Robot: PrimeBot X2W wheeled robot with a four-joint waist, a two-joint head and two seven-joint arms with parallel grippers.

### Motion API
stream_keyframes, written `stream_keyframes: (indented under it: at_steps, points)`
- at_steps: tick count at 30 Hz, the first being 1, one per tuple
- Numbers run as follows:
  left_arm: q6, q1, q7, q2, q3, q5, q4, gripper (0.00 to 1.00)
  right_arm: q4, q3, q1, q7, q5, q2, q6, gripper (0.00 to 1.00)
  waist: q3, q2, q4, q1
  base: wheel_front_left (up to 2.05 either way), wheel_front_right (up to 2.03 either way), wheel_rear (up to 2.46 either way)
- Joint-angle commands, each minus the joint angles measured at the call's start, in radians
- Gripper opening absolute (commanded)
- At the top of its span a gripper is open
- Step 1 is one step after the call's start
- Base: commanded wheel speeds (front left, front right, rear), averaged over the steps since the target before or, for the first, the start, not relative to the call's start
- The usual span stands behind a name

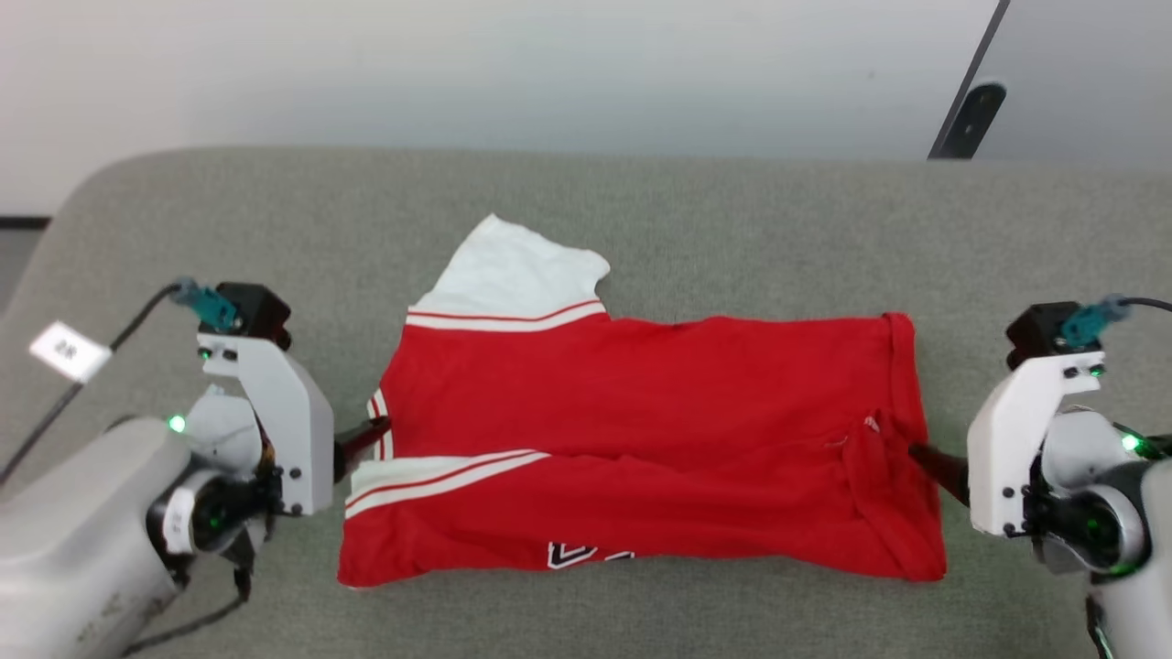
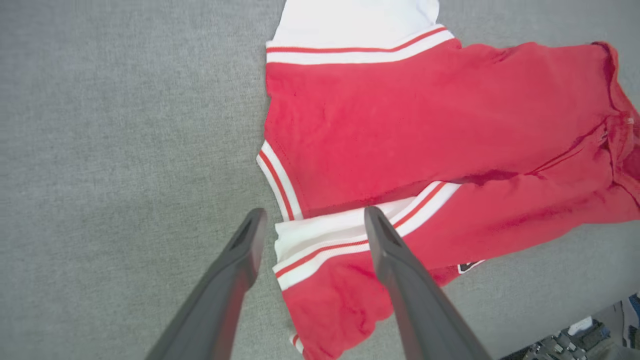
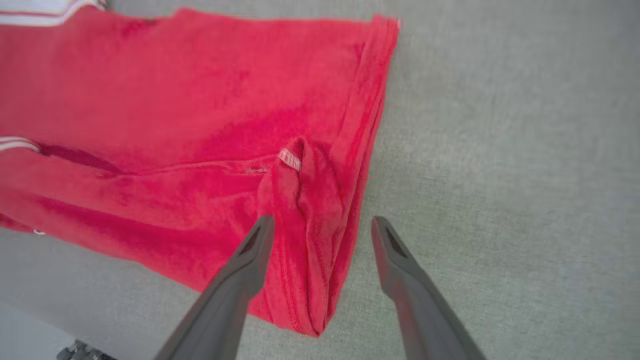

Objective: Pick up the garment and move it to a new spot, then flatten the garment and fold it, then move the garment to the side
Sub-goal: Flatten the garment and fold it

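The garment [image 1: 641,439], a red jersey with white sleeves and striped trim, lies folded lengthwise on the grey cushion, its near half laid over the rest. One white sleeve [image 1: 517,275] sticks out past the far edge, on the left half. My left gripper [image 2: 310,220] hangs open over the garment's [image 2: 425,135] left edge, its fingers straddling the white striped trim. My right gripper [image 3: 322,225] is open over the garment's [image 3: 200,115] right hem, with a bunched fold of red cloth between the fingers but not pinched. In the head view, the left gripper [image 1: 362,437] and right gripper [image 1: 925,455] sit at opposite ends.
A grey upholstered surface [image 1: 732,229] carries everything, with bare fabric around the garment on all sides. A pale wall rises behind it. A dark angled bar [image 1: 971,119] stands at the back right. A cable with a white tag [image 1: 69,351] trails off my left arm.
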Motion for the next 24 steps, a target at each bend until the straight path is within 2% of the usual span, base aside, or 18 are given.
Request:
stream_keyframes:
  at_steps: [1,4,7,14,17,21,24]
  points:
    - [-0.007,0.016,-0.01,-0.003,0.004,0.008,-0.001,1.0,-0.013,-0.001,0.014,-0.015,0.008,-0.001,-0.001,1.0,-0.031,-0.0001,-0.003,0.0,0.0,0.0,0.0]
    - [-0.024,0.046,-0.079,-0.005,0.012,0.014,0.0,1.0,-0.092,0.001,0.063,-0.109,0.012,-0.014,-0.001,1.0,-0.056,-0.0001,-0.006,0.0,0.0,0.0,0.0]
    - [-0.045,0.072,-0.157,-0.004,0.018,0.038,-0.001,1.0,-0.163,0.011,0.113,-0.255,0.004,-0.02,-0.001,1.0,-0.075,-0.0001,-0.009,0.0,0.0,0.0,0.0]
    - [-0.073,0.088,-0.291,-0.013,0.035,0.084,0.002,1.0,-0.283,0.054,0.227,-0.72,-0.095,-0.049,-0.001,1.0,-0.078,-0.0001,-0.012,0.0,0.0,0.0,0.0]
    - [-0.088,0.06,-0.321,-0.011,0.04,0.112,0.008,1.0,-0.291,0.045,0.273,-0.892,-0.143,-0.032,-0.001,1.0,-0.06,-0.0001,-0.021,0.0,0.0,0.0,0.0]
    - [-0.102,0.005,-0.352,-0.008,0.055,0.149,0.024,1.0,-0.291,0.056,0.305,-1.046,-0.192,-0.002,-0.001,1.0,-0.018,-0.0001,-0.05,0.0,0.0,0.0,0.0]
    - [-0.115,-0.058,-0.333,-0.003,0.07,0.158,0.047,1.0,-0.287,0.059,0.303,-1.111,-0.206,0.034,-0.001,1.0,0.032,-0.0001,-0.086,0.0,0.0,0.0,0.0]
